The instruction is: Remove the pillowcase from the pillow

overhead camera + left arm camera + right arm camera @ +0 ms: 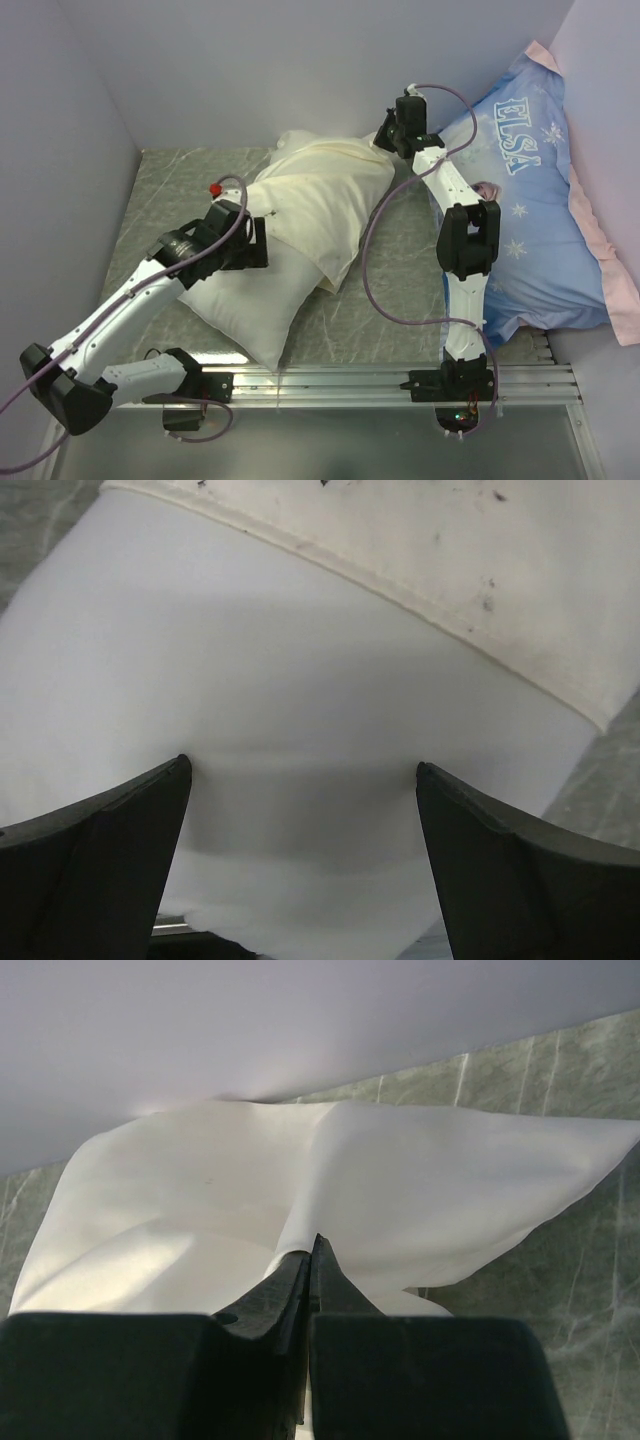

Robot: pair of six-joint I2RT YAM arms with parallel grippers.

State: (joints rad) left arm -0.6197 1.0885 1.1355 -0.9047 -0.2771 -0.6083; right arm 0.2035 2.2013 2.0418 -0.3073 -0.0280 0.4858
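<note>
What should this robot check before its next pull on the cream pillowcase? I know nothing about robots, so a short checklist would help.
1. Right hand shut on the pillowcase: ok.
2. Left hand gripping the pillow: not ok. It is open, with its fingers astride the white end.
3. Pillow's near end out of the pillowcase: ok.
4. Room to pull toward the back wall: cannot tell; the wall looks close.
5. Blue Elsa pillow apart from the pillowcase: ok.

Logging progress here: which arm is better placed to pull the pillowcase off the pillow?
Right. The right gripper is shut on the pillowcase at its far end, so it can likely draw it off. The left gripper, open, presses the bare pillow, better for anchoring.
</note>
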